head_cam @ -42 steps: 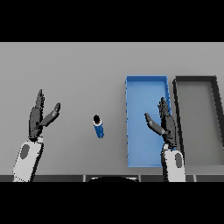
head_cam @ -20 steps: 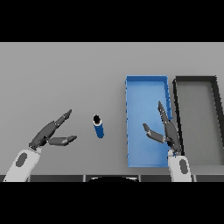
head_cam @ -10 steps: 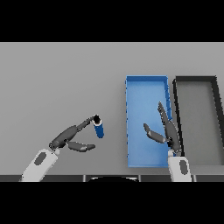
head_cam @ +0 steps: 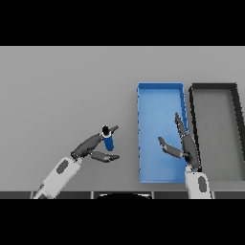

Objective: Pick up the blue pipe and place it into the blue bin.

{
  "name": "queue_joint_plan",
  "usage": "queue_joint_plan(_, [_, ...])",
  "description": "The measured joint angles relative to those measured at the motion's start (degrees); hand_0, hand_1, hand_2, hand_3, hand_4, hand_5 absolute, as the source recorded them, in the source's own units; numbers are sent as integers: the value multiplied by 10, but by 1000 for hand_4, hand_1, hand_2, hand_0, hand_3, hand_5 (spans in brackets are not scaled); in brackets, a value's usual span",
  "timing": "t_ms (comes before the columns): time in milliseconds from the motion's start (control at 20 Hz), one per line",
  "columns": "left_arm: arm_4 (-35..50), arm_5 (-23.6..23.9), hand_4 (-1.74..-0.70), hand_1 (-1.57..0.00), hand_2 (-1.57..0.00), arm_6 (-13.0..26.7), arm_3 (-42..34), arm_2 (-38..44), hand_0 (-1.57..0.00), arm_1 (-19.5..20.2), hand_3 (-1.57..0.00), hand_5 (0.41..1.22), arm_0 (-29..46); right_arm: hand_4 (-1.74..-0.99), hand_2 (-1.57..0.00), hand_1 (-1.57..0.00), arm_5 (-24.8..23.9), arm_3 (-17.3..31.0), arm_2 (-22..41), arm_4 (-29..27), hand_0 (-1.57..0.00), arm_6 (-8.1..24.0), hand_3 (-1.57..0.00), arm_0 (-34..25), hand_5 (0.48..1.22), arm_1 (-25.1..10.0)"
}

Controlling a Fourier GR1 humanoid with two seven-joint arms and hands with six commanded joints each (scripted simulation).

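Note:
The blue pipe (head_cam: 108, 141), a short cylinder with a dark top, stands on the grey table left of the blue bin (head_cam: 143, 139). My left hand (head_cam: 91, 147) reaches it from the lower left. Its fingers lie straight behind the pipe and its thumb points out below the pipe, so the pipe sits between them; I cannot tell whether they touch it. My right hand (head_cam: 185, 146) hangs open over the right side of the blue bin, with fingers pointing up and thumb out to the left.
A black bin (head_cam: 195, 115) stands right beside the blue bin, at the table's right end.
My left hand has swept right from the table's left side until its fingers and thumb flank the pipe. The right hand dropped slightly, then stayed. The pipe has not moved.

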Motion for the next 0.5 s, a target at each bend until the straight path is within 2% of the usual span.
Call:
queue_joint_plan(100, [13, -5, -1109, 1, -19, -7, 22, 5, 1, -23, -18, 507, -14, -1267, 1, 1, -1, -2, 1, 0, 1, 4, 1, 1, 600, 3])
queue_joint_plan(150, [17, -4, -1141, -33, -114, -13, 29, 6, 1, -33, -96, 550, -15, -1266, 1, 1, -4, 1, 3, 3, 1, 11, 1, -5, 601, 5])
queue_joint_plan(200, [25, -4, -1208, -160, -290, -16, 36, 10, -17, -43, -255, 607, -16, -1261, 1, 1, -7, 2, 1, 3, 1, 9, 1, -6, 600, 7])
queue_joint_plan(250, [40, -5, -1253, -348, -481, -19, 41, 20, -187, -49, -519, 730, -18, -1260, 1, 1, -7, 4, 0, 4, 1, 5, 1, -3, 600, 6])
queue_joint_plan(350, [53, 2, -1419, -788, -873, -14, 61, 28, -668, -71, -875, 906, -19, -1259, 1, 1, -3, 3, -2, 0, 1, 3, 1, 0, 605, 2])
queue_joint_plan(450, [52, 11, -1532, -1070, -1124, -28, 52, 28, -993, -75, -1102, 1020, -8, -1262, 1, 1, 0, -1, -4, -4, 1, -2, 1, -1, 611, -2])
queue_joint_plan(500, [49, 13, -1572, -1170, -1214, -28, 51, 25, -1109, -84, -1162, 1060, -6, -1259, 1, 1, -3, 5, -4, -2, 1, 6, 1, -7, 614, 2])
